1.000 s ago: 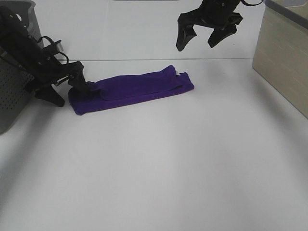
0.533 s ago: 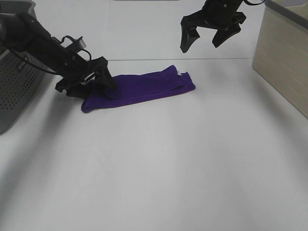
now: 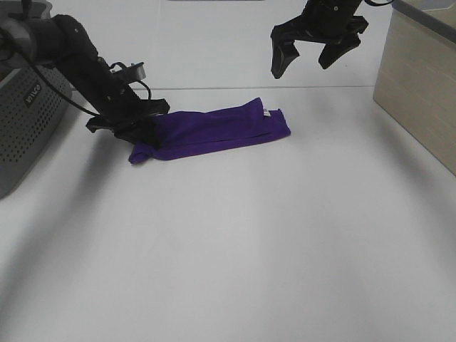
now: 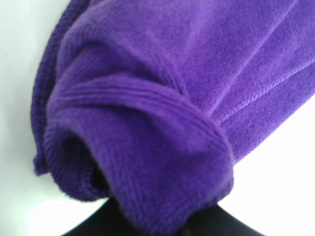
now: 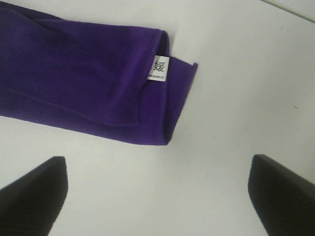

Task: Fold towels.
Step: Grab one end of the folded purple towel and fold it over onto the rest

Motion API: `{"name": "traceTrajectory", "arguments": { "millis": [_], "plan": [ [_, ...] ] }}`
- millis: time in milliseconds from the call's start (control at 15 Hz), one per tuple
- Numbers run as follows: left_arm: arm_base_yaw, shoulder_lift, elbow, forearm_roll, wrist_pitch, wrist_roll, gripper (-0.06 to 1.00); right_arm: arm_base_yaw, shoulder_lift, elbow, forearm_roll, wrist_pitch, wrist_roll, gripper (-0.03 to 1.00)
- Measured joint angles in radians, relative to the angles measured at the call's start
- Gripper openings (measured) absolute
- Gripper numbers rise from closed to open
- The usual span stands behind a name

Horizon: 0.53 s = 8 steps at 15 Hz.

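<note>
A purple towel (image 3: 214, 130), folded into a long strip, lies on the white table (image 3: 242, 235). My left gripper (image 3: 139, 127) is shut on the strip's left end and has bunched it into a lifted fold, which fills the left wrist view (image 4: 162, 108). My right gripper (image 3: 305, 58) hangs open and empty in the air above and behind the towel's right end. The right wrist view shows that end (image 5: 83, 83) with a white label (image 5: 160, 70), and the gripper (image 5: 157, 196) with its fingertips spread wide over bare table.
A grey perforated basket (image 3: 21, 128) stands at the left edge, just behind the left arm. A beige box (image 3: 420, 92) stands at the right edge. The table's back edge runs just behind the towel.
My left gripper has pulled the towel's left end to the right, so the strip is shorter and its end bunched up. My right gripper has stayed at about the same height.
</note>
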Motion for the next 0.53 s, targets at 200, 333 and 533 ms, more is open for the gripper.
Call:
{"name": "traceTrajectory", "arguments": {
  "millis": [200, 333, 533],
  "plan": [
    [0.0, -0.009, -0.209, 0.164, 0.111, -0.043, 0.04, 0.0, -0.024, 0.0, -0.001, 0.001, 0.0, 0.96],
    [0.0, -0.013, -0.295, 0.127, 0.114, -0.047, 0.04, 0.0, -0.068, 0.0, -0.012, 0.002, 0.0, 0.96],
    [-0.034, -0.013, -0.335, 0.072, 0.115, -0.039, 0.04, 0.0, -0.129, 0.0, -0.011, 0.002, 0.002, 0.96]
  ]
}}
